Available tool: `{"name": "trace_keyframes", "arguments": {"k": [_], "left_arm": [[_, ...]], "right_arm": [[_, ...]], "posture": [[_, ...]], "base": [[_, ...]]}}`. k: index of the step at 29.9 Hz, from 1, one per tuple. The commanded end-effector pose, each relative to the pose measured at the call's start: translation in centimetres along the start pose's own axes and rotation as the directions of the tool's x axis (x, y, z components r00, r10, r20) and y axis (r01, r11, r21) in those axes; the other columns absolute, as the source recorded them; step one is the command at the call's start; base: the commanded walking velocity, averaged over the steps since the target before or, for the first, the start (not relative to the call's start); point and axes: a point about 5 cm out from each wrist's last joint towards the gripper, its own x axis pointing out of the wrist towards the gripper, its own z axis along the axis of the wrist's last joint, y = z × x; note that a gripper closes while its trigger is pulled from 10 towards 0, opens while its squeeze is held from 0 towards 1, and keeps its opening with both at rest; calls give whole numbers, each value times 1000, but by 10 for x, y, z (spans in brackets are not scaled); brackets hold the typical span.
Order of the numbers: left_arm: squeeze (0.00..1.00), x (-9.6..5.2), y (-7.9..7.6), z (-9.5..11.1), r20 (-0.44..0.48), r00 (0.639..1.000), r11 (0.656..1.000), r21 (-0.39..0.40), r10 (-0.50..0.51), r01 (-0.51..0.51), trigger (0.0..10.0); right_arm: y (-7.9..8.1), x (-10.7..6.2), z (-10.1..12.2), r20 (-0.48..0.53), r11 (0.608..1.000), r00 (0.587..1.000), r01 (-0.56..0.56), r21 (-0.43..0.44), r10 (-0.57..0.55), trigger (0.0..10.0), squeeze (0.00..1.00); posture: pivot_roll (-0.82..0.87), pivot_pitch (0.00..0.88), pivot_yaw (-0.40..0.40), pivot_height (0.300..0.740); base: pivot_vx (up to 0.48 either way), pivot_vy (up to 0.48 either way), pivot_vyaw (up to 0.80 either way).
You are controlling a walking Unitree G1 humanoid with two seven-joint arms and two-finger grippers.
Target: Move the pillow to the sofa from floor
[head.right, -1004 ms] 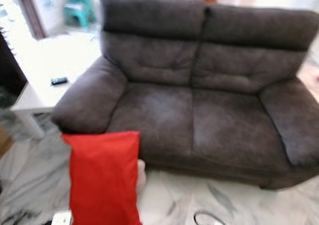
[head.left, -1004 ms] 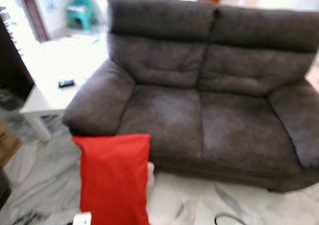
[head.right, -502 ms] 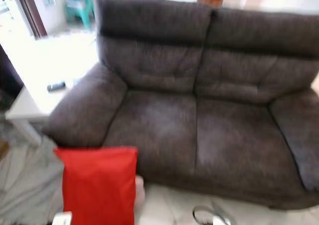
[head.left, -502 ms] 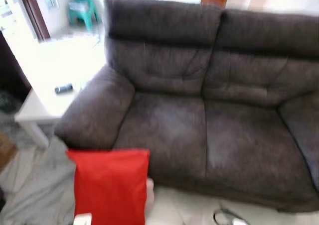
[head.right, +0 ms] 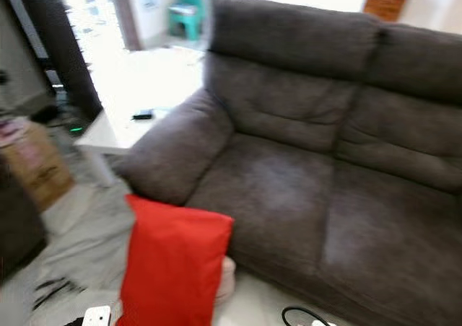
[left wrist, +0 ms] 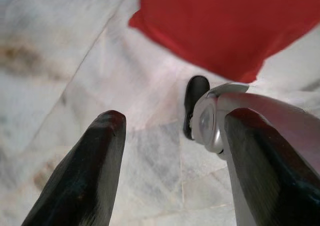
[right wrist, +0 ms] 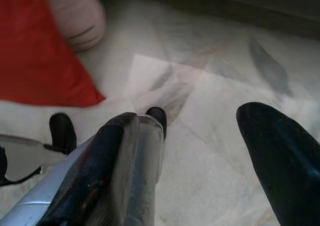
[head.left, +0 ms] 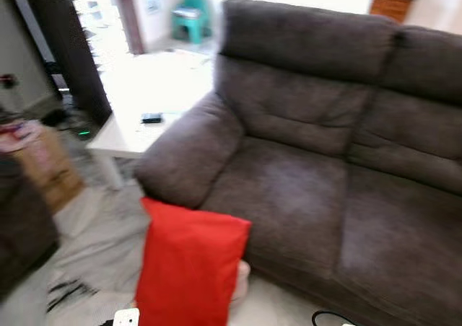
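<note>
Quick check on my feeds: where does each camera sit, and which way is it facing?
Left eye, right eye: head camera, looking forward and down at the sofa, with the pillow propped on the floor against it.
Left wrist: on the left arm, looking down past the open left gripper at floor tiles and the pillow's corner.
Right wrist: on the right arm, looking down past the open right gripper at floor.
All views share the pillow.

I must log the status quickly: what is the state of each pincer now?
Left pincer: open, holding nothing, above the floor near the red pillow.
Right pincer: open, holding nothing, above the floor.
</note>
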Motion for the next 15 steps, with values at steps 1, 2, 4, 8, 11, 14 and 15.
{"name": "trace_keyframes", "arguments": {"k": [1, 2, 4, 8, 11, 14, 15], "left_arm": [[0, 0, -2, 1, 1, 1000, 1000, 6, -2, 2, 10000], [0, 0, -2, 1, 1, 1000, 1000, 4, -2, 2, 10000], [0, 0, -2, 1, 2, 1000, 1000, 3, -2, 2, 10000], [0, 0, -3, 2, 3, 1000, 1000, 0, -2, 2, 10000], [0, 0, -3, 2, 4, 1000, 1000, -3, -3, 3, 10000], [0, 0, -3, 2, 5, 1000, 1000, -7, -3, 3, 10000], [0, 0, -3, 2, 5, 1000, 1000, -7, -3, 3, 10000]], "right_arm": [[-2, 0, 1, 2, 1000, 1000, 9, 3, -9, 10000, 0], [-2, 0, 1, 2, 1000, 1000, 9, 3, -9, 10000, 0], [-2, 0, 2, 2, 1000, 1000, 10, 3, -10, 10000, 0], [-3, 0, 2, 1, 1000, 1000, 13, 4, -13, 10000, 0], [-3, 0, 2, 1, 1000, 1000, 15, 4, -15, 10000, 0], [-3, 0, 2, 4, 1000, 1000, 14, 18, -14, 10000, 0], [-3, 0, 2, 4, 1000, 1000, 14, 20, -14, 10000, 0]], "posture": [[-62, 0, -37, 740], [-63, 0, -37, 740], [-64, 0, -36, 740], [-64, 0, -38, 740], [-63, 0, -39, 740], [-62, 0, -40, 740], [-63, 0, -40, 740]], "base": [[0, 0, 800], [0, 0, 800], [0, 0, 800], [0, 0, 800], [0, 0, 494], [0, 0, 0], [0, 0, 0]]}}
